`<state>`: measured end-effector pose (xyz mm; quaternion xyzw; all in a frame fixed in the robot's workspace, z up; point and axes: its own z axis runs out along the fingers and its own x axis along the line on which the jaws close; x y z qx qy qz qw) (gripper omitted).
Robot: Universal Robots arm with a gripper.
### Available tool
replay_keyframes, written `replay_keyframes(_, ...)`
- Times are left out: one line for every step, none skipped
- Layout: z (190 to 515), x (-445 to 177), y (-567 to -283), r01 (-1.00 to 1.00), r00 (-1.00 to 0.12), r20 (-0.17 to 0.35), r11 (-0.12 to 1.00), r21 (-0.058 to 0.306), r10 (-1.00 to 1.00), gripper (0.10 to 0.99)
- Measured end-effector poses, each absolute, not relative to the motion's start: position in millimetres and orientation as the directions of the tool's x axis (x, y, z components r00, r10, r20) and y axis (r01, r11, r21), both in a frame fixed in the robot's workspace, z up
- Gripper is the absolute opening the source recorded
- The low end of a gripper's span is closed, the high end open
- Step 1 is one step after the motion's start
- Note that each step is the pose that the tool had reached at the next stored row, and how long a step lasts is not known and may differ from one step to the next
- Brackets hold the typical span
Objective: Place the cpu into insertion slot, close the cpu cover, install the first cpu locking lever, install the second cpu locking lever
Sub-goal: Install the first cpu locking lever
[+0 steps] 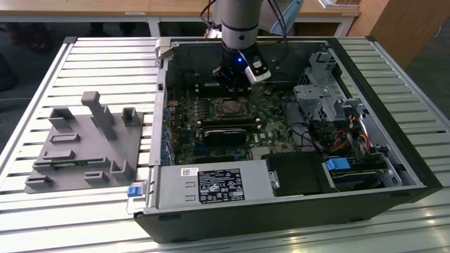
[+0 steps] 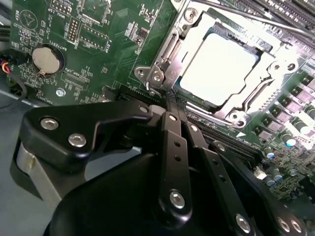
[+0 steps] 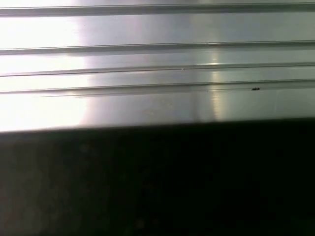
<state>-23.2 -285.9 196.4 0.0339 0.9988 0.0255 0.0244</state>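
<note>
One arm is reaching down into the open PC case [image 1: 393, 158] lying on the slatted metal counter [image 1: 42, 79], w/ the tool [image 2: 171, 96] hanging just above the near edge of the insertion slot [image 2: 268, 105] in the second wrist view. Its fingers [image 2: 173, 128] are pressed together to a narrow tip, gripping nothing, and that tip is sitting right at the corner hinge of the cpu cover [image 2: 167, 54]. The cpu [image 2: 219, 66] is lying flat in the slot, its silvery top showing through the cover's window; the cover is lying down over it. A thin lever rod [image 2: 256, 18] is running along the far side of the socket; can't tell if it's hooked.

In the exterior view the socket [image 1: 231, 108] is sitting mid-board, just below the arm's wrist [image 1: 235, 74]. Crowding it: a long black card [image 1: 225, 134] near side, a drive cage & cable bundle [image 1: 330, 110] to the exterior view's right, a power supply [image 1: 211, 184] along the near wall. A coin battery [image 2: 47, 58] is sitting on the green board [image 2: 106, 54] in the second wrist view. A grey parts fixture [image 1: 84, 147] is resting on the counter at the exterior view's left, close beside the case.
</note>
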Motion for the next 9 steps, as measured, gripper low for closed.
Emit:
replay_keyframes(196.3, -23.1, -285.9, 0.066, -0.997, -0.047, 0.996, 0.053, 0.069, 0.106)
replay_keyframes(196.3, -23.1, -285.9, 0.066, -0.997, -0.047, 0.996, 0.053, 0.069, 0.106)
replay_keyframes(196.2, -23.1, -285.8, 0.066, -0.997, -0.047, 0.996, 0.054, 0.069, 0.106)
replay_keyframes(196.2, -23.1, -285.8, 0.066, -0.997, -0.047, 0.996, 0.054, 0.069, 0.106)
replay_keyframes(196.4, -23.0, -285.8, 0.066, -0.997, -0.047, 0.996, 0.054, 0.069, 0.106)
replay_keyframes(196.9, -23.0, -285.7, 0.066, -0.996, -0.047, 0.996, 0.054, 0.069, 0.106)
replay_keyframes(197.7, -22.9, -285.7, 0.066, -0.996, -0.048, 0.996, 0.055, 0.069, 0.106)
replay_keyframes(199.3, -23.0, -285.7, 0.066, -0.996, -0.047, 0.996, 0.054, 0.069, 0.106)
replay_keyframes(201.2, -23.0, -285.8, 0.066, -0.997, -0.047, 0.996, 0.054, 0.069, 0.106)
